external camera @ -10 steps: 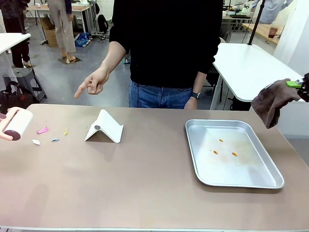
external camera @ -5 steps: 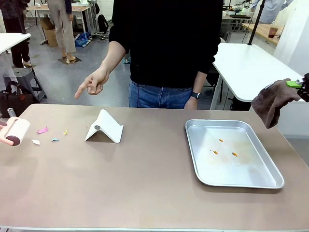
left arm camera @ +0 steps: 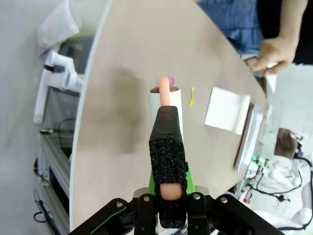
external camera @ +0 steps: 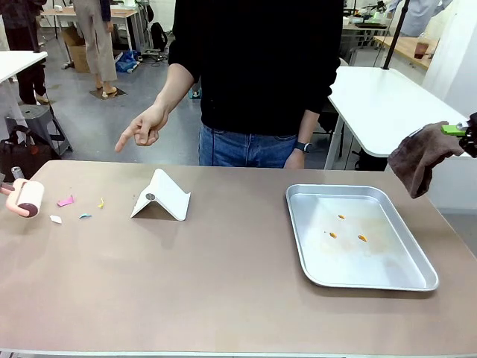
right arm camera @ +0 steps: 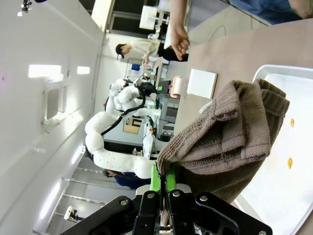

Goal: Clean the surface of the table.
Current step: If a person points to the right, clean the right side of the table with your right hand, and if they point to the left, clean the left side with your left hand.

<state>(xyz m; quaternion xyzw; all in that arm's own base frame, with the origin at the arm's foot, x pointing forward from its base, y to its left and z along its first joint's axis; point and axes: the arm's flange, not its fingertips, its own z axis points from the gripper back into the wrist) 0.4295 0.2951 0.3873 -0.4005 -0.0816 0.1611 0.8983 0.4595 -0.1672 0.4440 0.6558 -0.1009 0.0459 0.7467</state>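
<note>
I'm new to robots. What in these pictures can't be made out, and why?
Front view: the orange specks in the tray are too small to identify.
Front view: the right hand, gripping the brown cloth, is cut off by the right edge.
Front view: the handle of the lint roller runs off the left edge.
Left wrist view: the left hand and roller hide some paper scraps.
Right wrist view: the cloth covers part of the tray.

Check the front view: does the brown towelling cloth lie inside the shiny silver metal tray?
No, the brown towelling cloth hangs from the right gripper, clear of the shiny silver metal tray.
</note>
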